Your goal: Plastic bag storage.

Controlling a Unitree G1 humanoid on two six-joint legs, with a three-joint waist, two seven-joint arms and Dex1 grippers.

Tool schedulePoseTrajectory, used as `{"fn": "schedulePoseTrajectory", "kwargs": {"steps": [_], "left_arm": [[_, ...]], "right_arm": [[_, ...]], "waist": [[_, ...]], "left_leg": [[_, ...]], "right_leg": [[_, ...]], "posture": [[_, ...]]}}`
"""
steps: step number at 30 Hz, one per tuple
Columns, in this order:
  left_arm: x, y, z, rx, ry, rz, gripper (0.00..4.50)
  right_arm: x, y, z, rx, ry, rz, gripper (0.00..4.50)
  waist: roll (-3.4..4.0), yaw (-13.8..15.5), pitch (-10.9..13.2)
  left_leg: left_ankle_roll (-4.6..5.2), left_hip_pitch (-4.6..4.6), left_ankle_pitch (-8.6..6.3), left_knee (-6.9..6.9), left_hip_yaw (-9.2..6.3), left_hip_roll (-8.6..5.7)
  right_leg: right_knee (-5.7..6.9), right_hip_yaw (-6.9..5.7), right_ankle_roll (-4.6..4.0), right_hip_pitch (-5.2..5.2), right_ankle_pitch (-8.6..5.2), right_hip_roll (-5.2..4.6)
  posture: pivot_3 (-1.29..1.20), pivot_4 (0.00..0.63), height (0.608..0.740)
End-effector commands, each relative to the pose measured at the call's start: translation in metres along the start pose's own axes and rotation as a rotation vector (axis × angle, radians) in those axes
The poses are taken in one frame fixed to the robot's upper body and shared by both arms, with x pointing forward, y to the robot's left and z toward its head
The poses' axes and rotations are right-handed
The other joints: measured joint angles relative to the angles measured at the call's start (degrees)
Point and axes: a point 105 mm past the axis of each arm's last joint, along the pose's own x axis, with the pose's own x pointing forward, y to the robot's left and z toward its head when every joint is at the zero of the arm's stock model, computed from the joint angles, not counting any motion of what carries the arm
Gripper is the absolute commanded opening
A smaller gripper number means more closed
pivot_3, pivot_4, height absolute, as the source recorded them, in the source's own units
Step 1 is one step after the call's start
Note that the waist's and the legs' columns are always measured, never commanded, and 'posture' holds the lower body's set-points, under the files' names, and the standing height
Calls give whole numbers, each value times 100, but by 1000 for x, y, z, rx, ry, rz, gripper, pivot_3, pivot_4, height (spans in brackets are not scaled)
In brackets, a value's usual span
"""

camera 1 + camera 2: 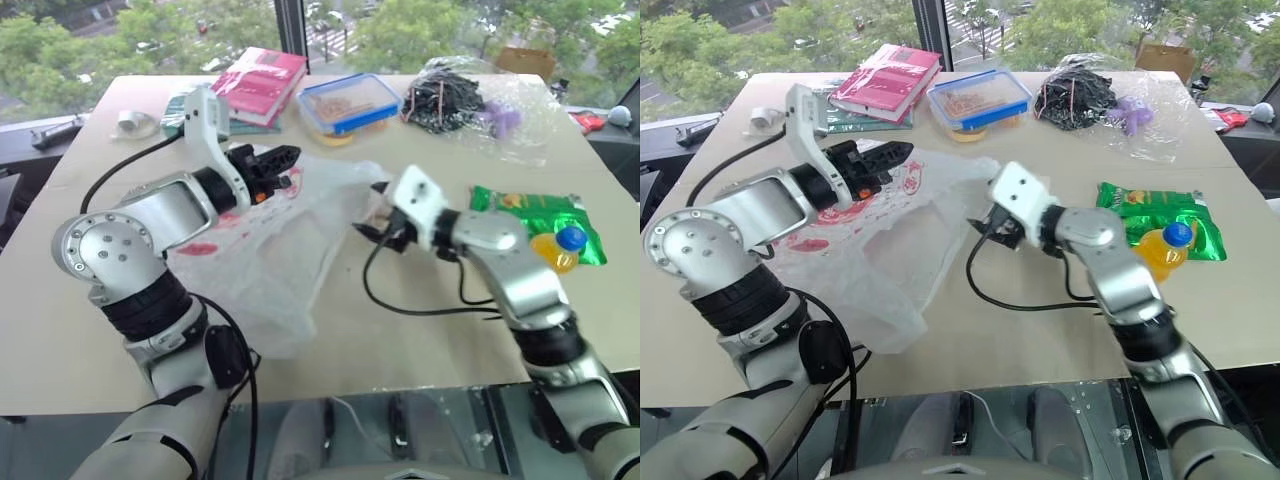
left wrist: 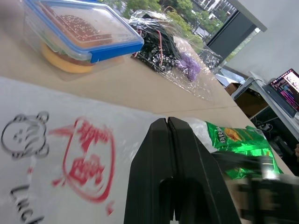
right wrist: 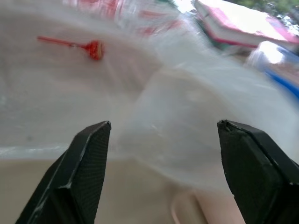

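The plastic bag (image 1: 285,255), thin translucent white with red print, spreads crumpled over the middle of the table, its upper edge raised toward my left gripper. My left gripper (image 1: 278,160) is shut at that raised edge, and the left wrist view shows its fingers (image 2: 159,154) pressed together over the printed film (image 2: 88,158). My right gripper (image 1: 368,210) hovers at the bag's right edge, open. In the right wrist view its fingertips (image 3: 96,135) stand wide apart with the bag (image 3: 187,116) just beyond them and nothing between them.
At the back of the beige table (image 1: 90,300) lie a pink book (image 1: 262,80), a blue-lidded food box (image 1: 348,103) and a clear bag of black cables (image 1: 450,100). A green snack packet (image 1: 545,222) and an orange bottle (image 1: 560,247) sit right. A black cable (image 1: 420,305) loops by my right arm.
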Motion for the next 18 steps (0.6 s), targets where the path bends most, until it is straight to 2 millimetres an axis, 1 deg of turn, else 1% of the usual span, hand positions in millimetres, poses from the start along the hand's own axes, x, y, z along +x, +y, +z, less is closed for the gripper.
{"fn": "schedulePoseTrajectory", "kwargs": {"steps": [1,2,3,4,5,6,8,10,11,13,14,16,18], "left_arm": [[4,-1,3,14,-22,-19,0],[6,0,3,11,-19,-23,0],[10,-1,1,5,-10,-36,0],[13,0,0,0,-2,-48,0],[17,0,-2,-2,7,-57,0],[21,0,-3,-2,15,-65,0],[25,2,-5,-1,22,-73,0],[29,3,-6,1,28,-85,0],[32,3,-7,5,32,-94,0],[38,2,-7,8,37,-113,0],[40,3,-8,10,41,-118,0],[44,2,-10,11,46,-131,0],[46,0,-11,11,51,-147,0]], "right_arm": [[-38,-10,15,-16,14,-161,3679],[-48,-13,17,-19,24,-212,3679],[-63,-20,28,41,-22,-308,3945],[-76,-22,32,55,-33,-362,4210],[-86,-24,30,75,-23,-410,4415],[-92,-26,27,103,-22,-446,4415],[-99,-29,23,144,-17,-483,4415],[-112,-34,15,141,16,-540,4415],[-123,-34,7,147,40,-573,4415],[-144,-23,-9,173,72,-601,4415],[-154,-19,-13,191,78,-637,4415],[-174,-17,-21,239,79,-767,4415],[-186,-14,-27,241,106,-848,4415]], "waist": [[-1,2,-1],[-1,8,-1],[-1,10,0],[-1,10,0],[0,22,0],[0,45,-1],[-3,53,-3],[-3,57,-2],[-3,60,-2],[-4,153,-2],[-4,164,-1],[-4,159,-4],[-6,134,-3]], "left_leg": [[0,0,0,0,1,0],[1,1,0,0,0,-1],[1,1,0,0,2,-3],[2,2,0,1,6,-5],[3,1,1,1,5,-5],[3,1,1,1,4,-5],[4,1,0,1,0,-7],[5,1,0,1,2,-10],[8,1,-1,1,2,-11],[13,-4,-4,-1,-1,-10],[20,-1,-8,-6,-5,-13],[22,-2,-9,-18,3,-14],[23,1,-9,-16,2,-8]], "right_leg": [[0,0,0,1,0,-1],[0,0,0,2,0,-2],[0,0,0,2,0,-3],[0,4,0,2,0,-3],[1,4,0,2,0,-3],[4,3,0,2,0,-2],[-1,-2,0,5,0,-1],[-5,-1,1,9,0,-3],[-6,-1,1,10,0,-4],[-14,-6,0,11,-1,-5],[-26,-13,0,21,-3,-4],[-43,-9,1,23,-3,-2],[-52,-10,4,32,-3,-1]], "posture": [[0,150,740],[0,150,740],[0,150,740],[0,150,740],[0,150,740],[0,150,740],[0,150,740],[0,150,740],[0,150,740],[0,150,740],[0,150,740],[0,150,740],[0,150,740]]}}
